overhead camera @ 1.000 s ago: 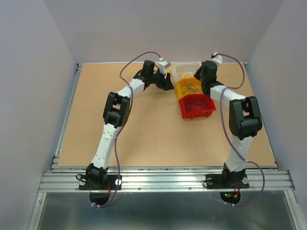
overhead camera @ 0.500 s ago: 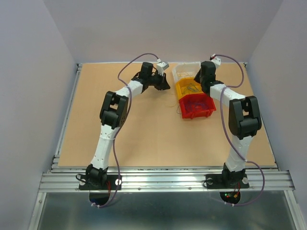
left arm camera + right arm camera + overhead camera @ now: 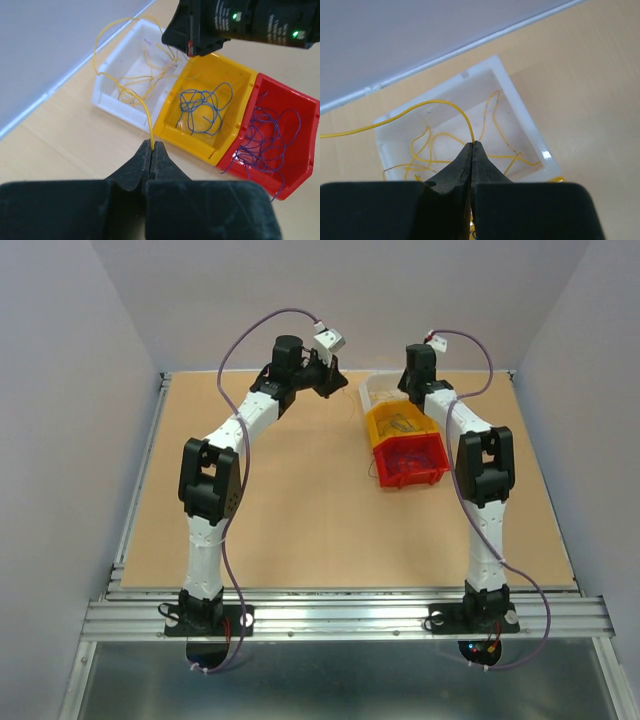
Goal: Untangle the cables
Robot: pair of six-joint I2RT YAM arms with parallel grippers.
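Two arms work one strand above the white bin. The left gripper is clamped tight on a yellow cable, held raised just outside the bin's long wall. The right gripper hangs directly over the bin's interior, and its jaws are pinched together on what looks like the same yellow tangle. The rest of that cable lies in loose loops on the bin's floor, and one arc rises clear of the rim.

Beside the white bin, a yellow bin holds a coiled blue cable. One place further along, a red bin holds purple cables.

The risk appears to lie in the pull. If the arms draw apart while the loops in the bin are crossed, the crossings may cinch into a knot rather than open. A loop could also hook on the rim and drag or tip the light white bin, which would nudge its neighbours. The wire is thin and may slide out of either grip under tension. A strand trailing from the right gripper could snag the blue coil next door.
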